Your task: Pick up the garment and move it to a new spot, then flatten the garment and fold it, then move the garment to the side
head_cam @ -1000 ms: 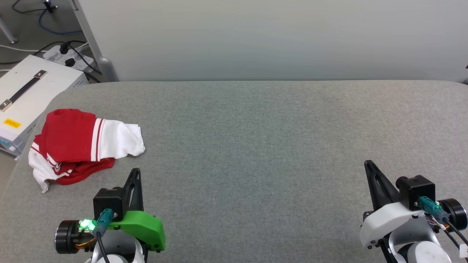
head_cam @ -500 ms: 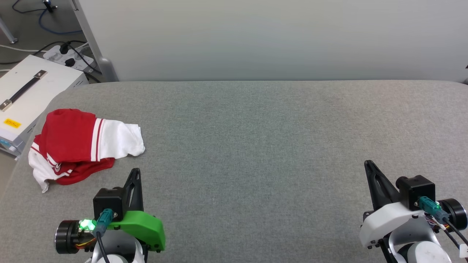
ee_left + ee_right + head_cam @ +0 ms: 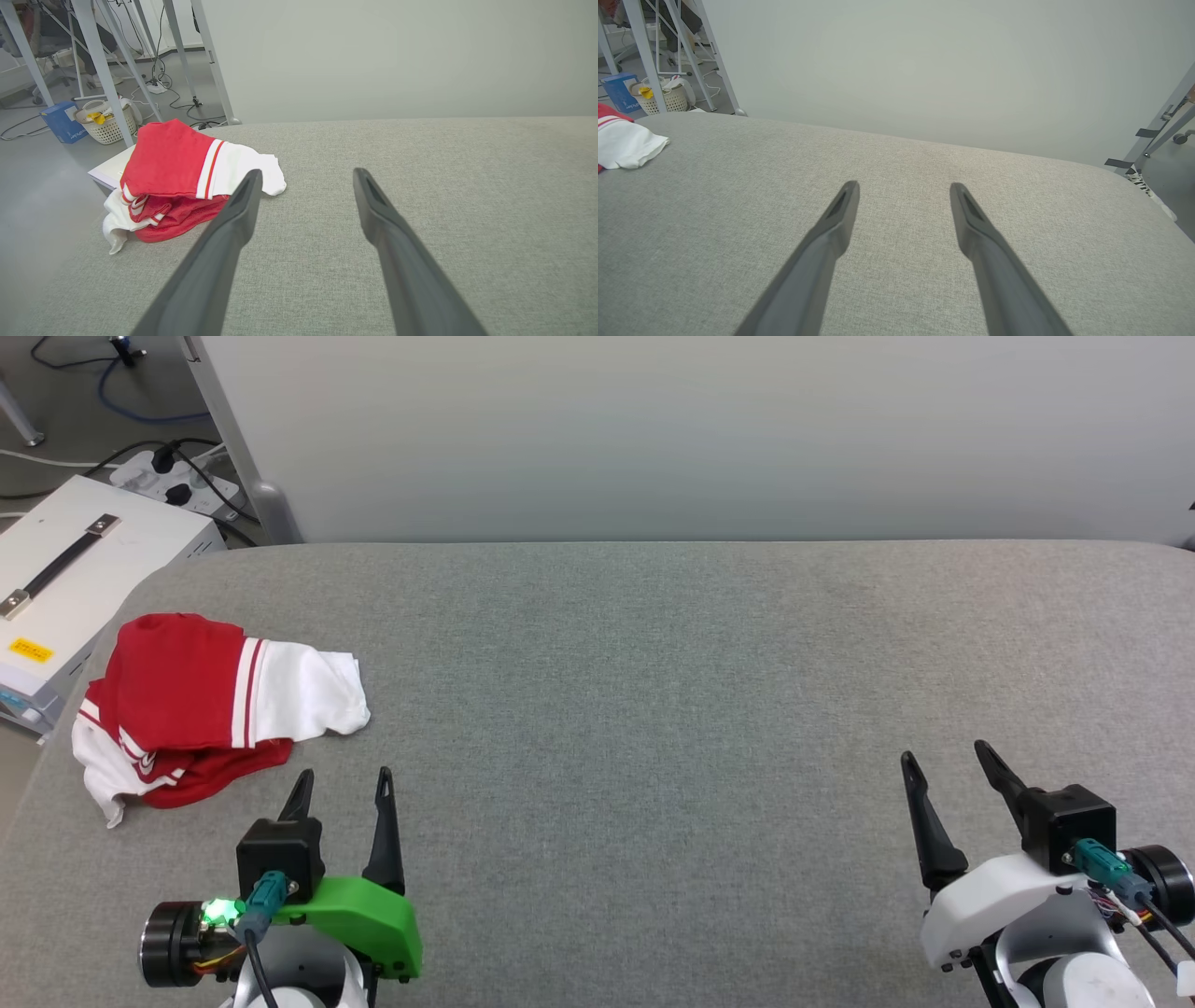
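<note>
Garment [image 3: 201, 705] lies in a crumpled heap at the left end of the grey table [image 3: 653, 709], close to the left edge. Red body on top, one white sleeve spilling toward the right. Lettering not visible.

Left hand [image 3: 344, 772] is at the near edge, just near and right of the heap. Its fingers are spread, it holds nothing and it is not touching the cloth. Right hand [image 3: 943, 751] is well apart at the near right, also spread and empty, over bare table.

Step in hand, as I judge it: the first pick-up, not yet begun. Nothing is grasped, flattened or folded.

Next move probably calls for the left hand to reach far and left onto the heap and close on a firm bunch of fabric. The open middle of the table looks like the new spot.
</note>
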Controlling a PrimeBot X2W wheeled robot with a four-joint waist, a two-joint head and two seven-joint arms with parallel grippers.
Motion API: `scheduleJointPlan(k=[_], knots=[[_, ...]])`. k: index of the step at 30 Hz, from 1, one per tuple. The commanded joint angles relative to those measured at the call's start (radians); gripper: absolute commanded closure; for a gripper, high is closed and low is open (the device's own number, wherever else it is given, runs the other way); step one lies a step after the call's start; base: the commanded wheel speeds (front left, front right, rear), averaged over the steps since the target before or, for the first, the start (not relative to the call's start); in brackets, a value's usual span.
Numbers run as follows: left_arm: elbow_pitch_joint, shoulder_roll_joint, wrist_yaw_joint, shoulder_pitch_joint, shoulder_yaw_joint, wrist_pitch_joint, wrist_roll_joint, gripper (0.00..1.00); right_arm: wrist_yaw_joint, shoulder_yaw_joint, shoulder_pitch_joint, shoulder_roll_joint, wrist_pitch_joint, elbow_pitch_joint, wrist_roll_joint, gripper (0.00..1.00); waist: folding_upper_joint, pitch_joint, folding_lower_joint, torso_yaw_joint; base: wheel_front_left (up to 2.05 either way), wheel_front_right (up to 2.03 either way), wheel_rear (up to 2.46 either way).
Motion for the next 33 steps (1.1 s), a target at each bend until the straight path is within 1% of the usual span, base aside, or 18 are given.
scheduleJointPlan(k=[1,17,33], knots=[[0.006,0.000,-0.001,-0.001,0.002,-0.013,-0.012,0.00,0.000,-0.007,-0.004,0.000,-0.012,0.004,0.009,0.00,0.0007,0.001,0.0000,0.000,0.00,0.00,0.00],[0.034,-0.001,-0.009,-0.003,0.006,-0.046,-0.045,0.00,0.000,-0.042,-0.016,0.000,-0.044,0.036,0.039,0.00,0.0021,0.004,0.0000,0.002,0.00,0.00,0.00],[0.048,-0.002,-0.018,-0.010,0.013,-0.079,-0.082,0.00,0.000,-0.052,-0.029,0.000,-0.077,0.033,0.051,0.00,0.0036,0.013,0.0000,0.006,0.00,0.00,0.00]])
